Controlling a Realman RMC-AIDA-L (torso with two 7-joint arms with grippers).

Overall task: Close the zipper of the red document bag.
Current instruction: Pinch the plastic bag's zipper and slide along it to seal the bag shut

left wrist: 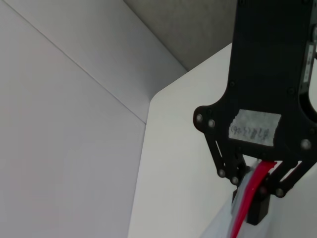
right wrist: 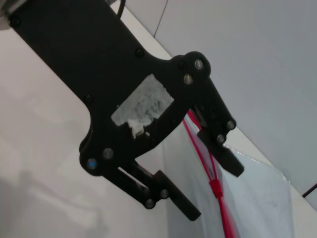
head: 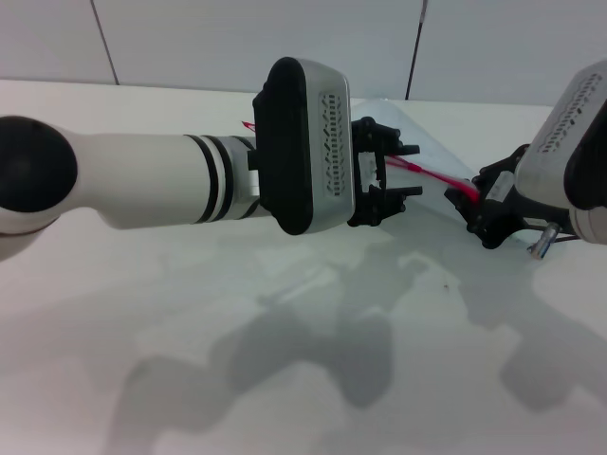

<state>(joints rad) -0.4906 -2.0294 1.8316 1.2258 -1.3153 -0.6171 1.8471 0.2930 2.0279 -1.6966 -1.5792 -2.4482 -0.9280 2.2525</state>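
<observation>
The red document bag [head: 432,137] lies flat at the back right of the table, mostly hidden behind my left arm. Its zipper [head: 436,177] runs as a thin red strip toward the right. My left gripper [head: 410,171] reaches in over the bag and is part open at the zipper edge [left wrist: 255,181], with the red strip passing between its fingers. My right gripper [head: 479,207] sits at the strip's right end and is shut on it. In the right wrist view the small red slider [right wrist: 215,188] shows on the zipper [right wrist: 202,146], in line with the gap between my left gripper's fingers, over the bag [right wrist: 265,198].
The white table [head: 285,360] carries only the arms' shadows in front. A panelled wall [head: 237,38] rises right behind the table's back edge. My left forearm [head: 142,180] spans the left half of the head view above the table.
</observation>
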